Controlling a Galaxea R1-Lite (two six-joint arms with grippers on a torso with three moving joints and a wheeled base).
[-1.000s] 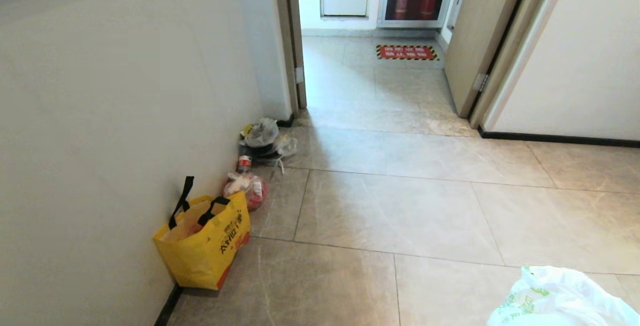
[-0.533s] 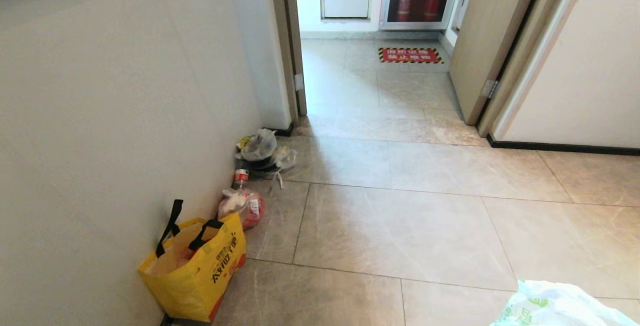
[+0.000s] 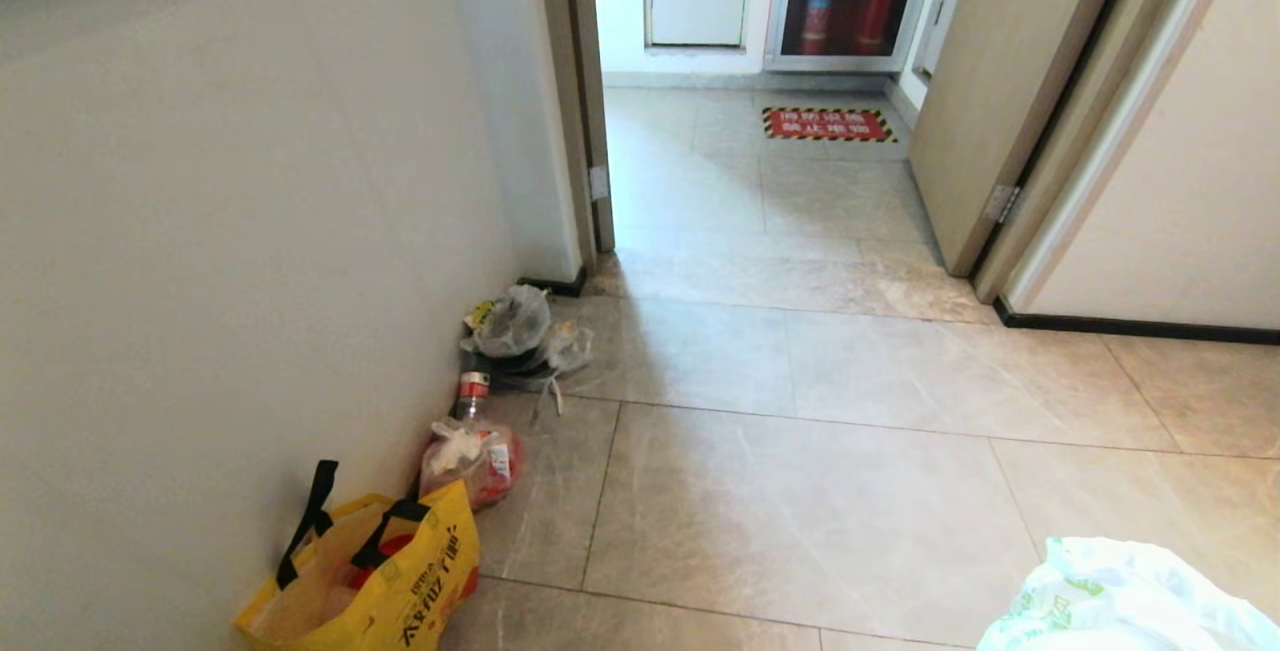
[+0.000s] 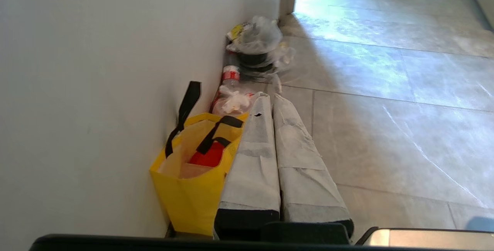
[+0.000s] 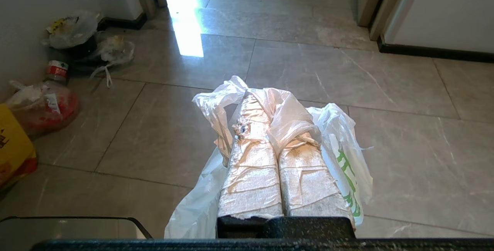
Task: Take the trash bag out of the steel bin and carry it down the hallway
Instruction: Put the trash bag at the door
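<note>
White crinkly plastic is what you're hauling: the trash bag (image 5: 339,154) with its green print is hanging from your right gripper (image 5: 266,100), fingers pressed together and pinching the handles, which are draped over them. In the head view the bag (image 3: 1120,601) is poking into the lower right corner of the frame. You're rolling forward down the hallway (image 3: 800,491), glossy beige tiles filling the middle, an open doorway (image 3: 750,131) at the top centre. Along the wall on the left there's a yellow tote (image 3: 370,581) at the lower left, then some small clear rubbish bags (image 3: 470,456) further up the frame. Your left gripper (image 4: 270,98) is hanging empty with its fingers closed against each other, just beside the tote (image 4: 189,189) in the wrist view.
</note>
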